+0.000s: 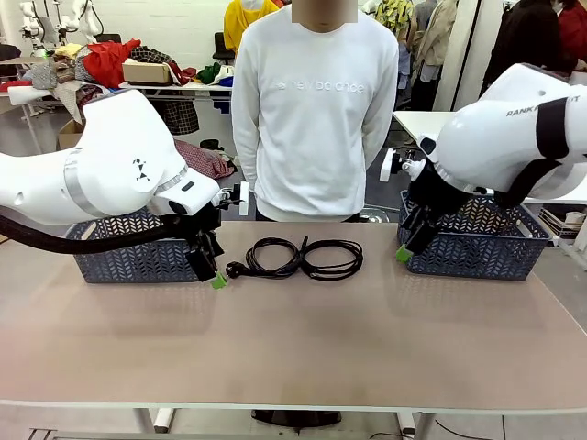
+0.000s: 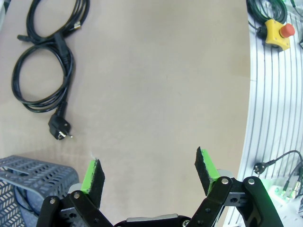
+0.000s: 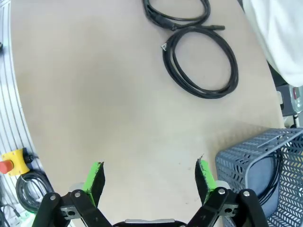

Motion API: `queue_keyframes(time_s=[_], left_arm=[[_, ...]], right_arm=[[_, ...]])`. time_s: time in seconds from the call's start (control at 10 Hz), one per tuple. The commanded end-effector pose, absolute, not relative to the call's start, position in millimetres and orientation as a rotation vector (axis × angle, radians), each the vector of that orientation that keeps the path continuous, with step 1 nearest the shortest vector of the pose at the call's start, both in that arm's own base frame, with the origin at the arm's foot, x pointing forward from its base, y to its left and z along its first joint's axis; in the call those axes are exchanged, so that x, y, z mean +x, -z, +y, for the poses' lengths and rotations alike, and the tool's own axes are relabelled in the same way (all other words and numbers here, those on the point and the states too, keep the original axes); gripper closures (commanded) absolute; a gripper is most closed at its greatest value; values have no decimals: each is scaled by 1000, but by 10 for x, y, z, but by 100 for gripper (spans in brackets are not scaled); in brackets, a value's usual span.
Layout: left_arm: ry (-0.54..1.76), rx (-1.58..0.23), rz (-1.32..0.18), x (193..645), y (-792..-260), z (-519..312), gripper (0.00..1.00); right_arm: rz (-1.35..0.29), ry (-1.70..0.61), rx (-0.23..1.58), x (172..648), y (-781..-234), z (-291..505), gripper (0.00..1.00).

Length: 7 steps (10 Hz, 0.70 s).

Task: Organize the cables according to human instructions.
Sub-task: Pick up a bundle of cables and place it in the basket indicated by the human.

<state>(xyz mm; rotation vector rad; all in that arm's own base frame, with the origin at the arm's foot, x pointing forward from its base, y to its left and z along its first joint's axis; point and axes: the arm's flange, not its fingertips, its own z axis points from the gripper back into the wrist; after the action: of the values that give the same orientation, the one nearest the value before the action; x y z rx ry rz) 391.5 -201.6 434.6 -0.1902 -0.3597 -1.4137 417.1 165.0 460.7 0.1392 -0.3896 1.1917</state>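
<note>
1. Note plug-end cable and second cable coiled side by side at mid-desk, touching, in front of the person.
2. Log left gripper spread wide and empty above bare desk near the plug; right gripper likewise wide and empty beside right basket, with a black cord lying inside.
3. Wait for a cue; person's arms tucked behind the back.
4. Then straddle the bundled loops, not one strand, to avoid trailing ends.

Left gripper, green pads spread wide above bare beige tabletop; 2 coiled thin black cables upper left, touching; blue-grey perforated plastic basket corner lower left.
</note>
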Motion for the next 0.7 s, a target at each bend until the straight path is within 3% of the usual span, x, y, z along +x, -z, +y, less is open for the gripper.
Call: queue_keyframes(time_s=[0.0,0.6], left_arm=[[1406,-195,-355,3911,-4361,-2004,0],[1406,-195,-355,3911,-4361,-2004,0]], right_arm=[[-418,-1155,142,4100,-4570,1680,0],[-393,-1193,138,4144,-4584,1680,0]])
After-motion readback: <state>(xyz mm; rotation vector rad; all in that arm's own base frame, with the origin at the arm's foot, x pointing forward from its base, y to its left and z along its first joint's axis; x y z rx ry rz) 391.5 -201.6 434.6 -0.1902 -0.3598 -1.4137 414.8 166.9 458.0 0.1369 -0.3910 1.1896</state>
